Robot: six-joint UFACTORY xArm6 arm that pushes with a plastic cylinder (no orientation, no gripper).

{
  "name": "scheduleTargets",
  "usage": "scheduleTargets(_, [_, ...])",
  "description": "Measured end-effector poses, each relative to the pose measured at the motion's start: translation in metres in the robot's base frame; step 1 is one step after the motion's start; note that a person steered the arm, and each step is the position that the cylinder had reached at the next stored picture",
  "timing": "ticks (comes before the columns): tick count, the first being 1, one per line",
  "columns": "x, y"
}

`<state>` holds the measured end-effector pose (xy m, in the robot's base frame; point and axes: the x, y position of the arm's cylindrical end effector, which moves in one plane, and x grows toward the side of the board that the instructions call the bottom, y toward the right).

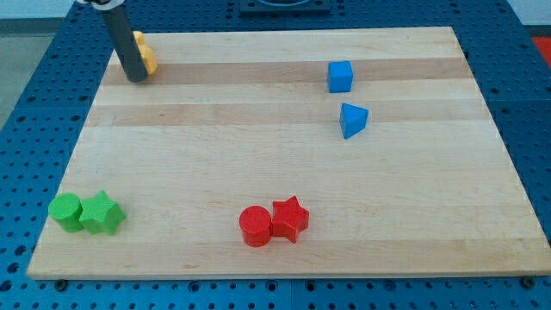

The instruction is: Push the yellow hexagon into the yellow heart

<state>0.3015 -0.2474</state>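
Observation:
My tip (135, 78) rests on the board at the view's top left. Right behind it sit two yellow blocks, mostly hidden by the rod: one yellow block (148, 59) shows at the rod's right and touches it, the other yellow block (138, 38) peeks out just above it. Their shapes cannot be made out, so I cannot tell which is the hexagon and which the heart. The two yellow blocks appear to touch each other.
A blue cube (340, 76) and a blue triangle-like block (352, 120) sit at the upper right. A red cylinder (255, 226) and red star (290, 219) touch at the bottom middle. A green cylinder (65, 211) and green star (102, 213) touch at the bottom left.

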Motion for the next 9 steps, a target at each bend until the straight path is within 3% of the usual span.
scheduleTargets(7, [0.015, 0.032])
scheduleTargets(9, [-0.014, 0.02])
